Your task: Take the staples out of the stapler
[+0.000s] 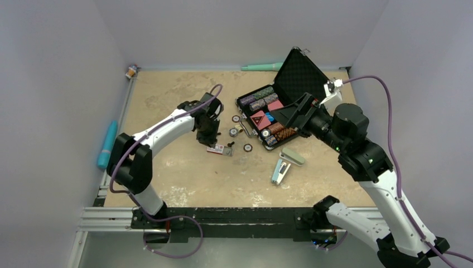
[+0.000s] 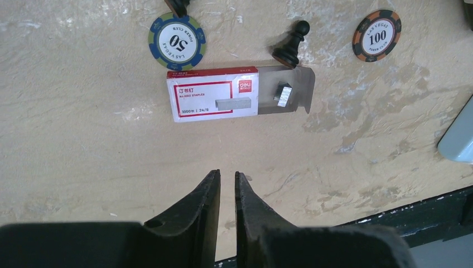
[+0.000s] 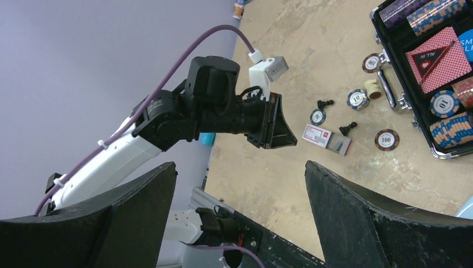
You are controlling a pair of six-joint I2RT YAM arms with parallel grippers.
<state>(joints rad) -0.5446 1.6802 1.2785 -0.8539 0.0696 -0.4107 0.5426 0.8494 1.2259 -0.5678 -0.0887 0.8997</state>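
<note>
The light-blue stapler (image 1: 280, 170) lies open on the table right of centre, its top part (image 1: 293, 157) swung away from the pale inner channel. One corner of it shows in the left wrist view (image 2: 458, 137). A red-and-white staple box (image 2: 213, 94) lies with its tray slid out, and a short strip of staples (image 2: 283, 95) sits in the tray. My left gripper (image 2: 227, 174) hovers just above and near the box (image 1: 219, 149), with its jaws almost together and nothing between them. My right gripper (image 3: 240, 164) is wide open and empty, raised over the case (image 1: 281, 117).
An open black poker-chip case (image 1: 244, 104) stands at the back right with its lid (image 1: 301, 75) up. Loose chips (image 2: 177, 42) (image 2: 377, 35) and a black pawn (image 2: 291, 47) lie beside the box. A teal object (image 1: 107, 144) lies at the left edge, and a green pen (image 1: 262, 67) lies along the back wall.
</note>
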